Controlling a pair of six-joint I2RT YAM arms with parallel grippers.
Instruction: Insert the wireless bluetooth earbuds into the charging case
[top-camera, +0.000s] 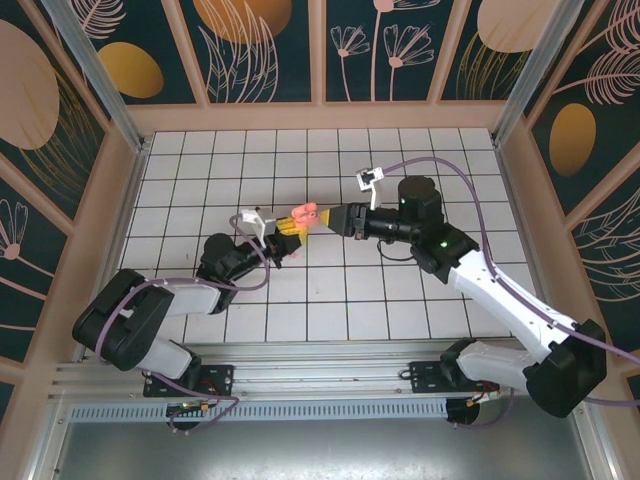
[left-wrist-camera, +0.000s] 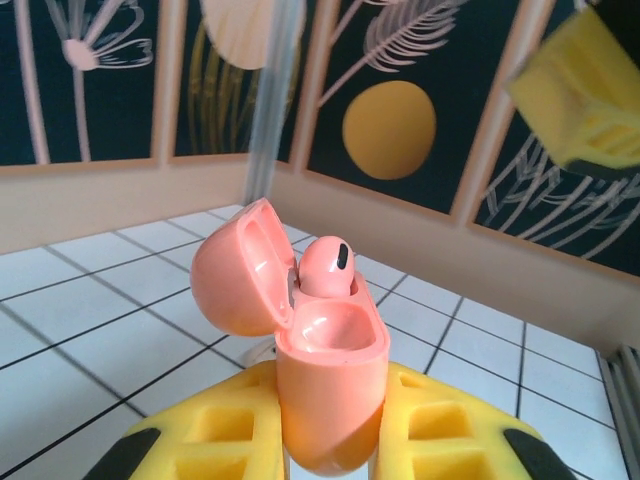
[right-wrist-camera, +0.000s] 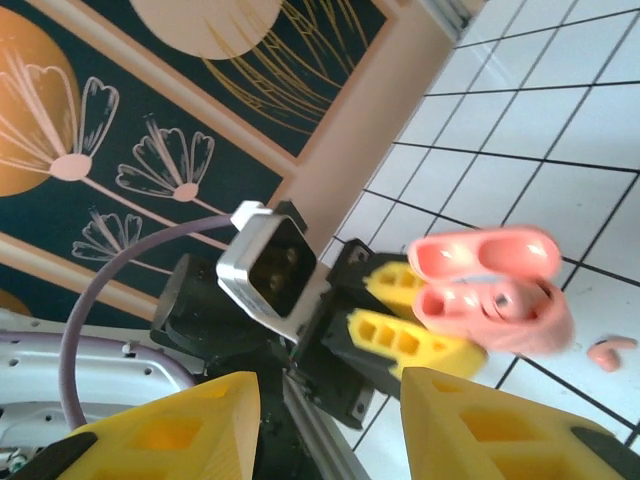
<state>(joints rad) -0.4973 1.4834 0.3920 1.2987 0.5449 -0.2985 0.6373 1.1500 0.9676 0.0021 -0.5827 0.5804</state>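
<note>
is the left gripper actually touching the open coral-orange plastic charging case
Touching. The left wrist view shows the left gripper with both yellow fingers pressed against the sides of the open coral-orange plastic charging case, clamping it upright.

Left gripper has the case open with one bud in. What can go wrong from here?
1. The inserted earbud stands proud of the charging case; a tilt may spill it.
2. The loose earbud lies on a tile; the open right gripper could flick it away.
</note>
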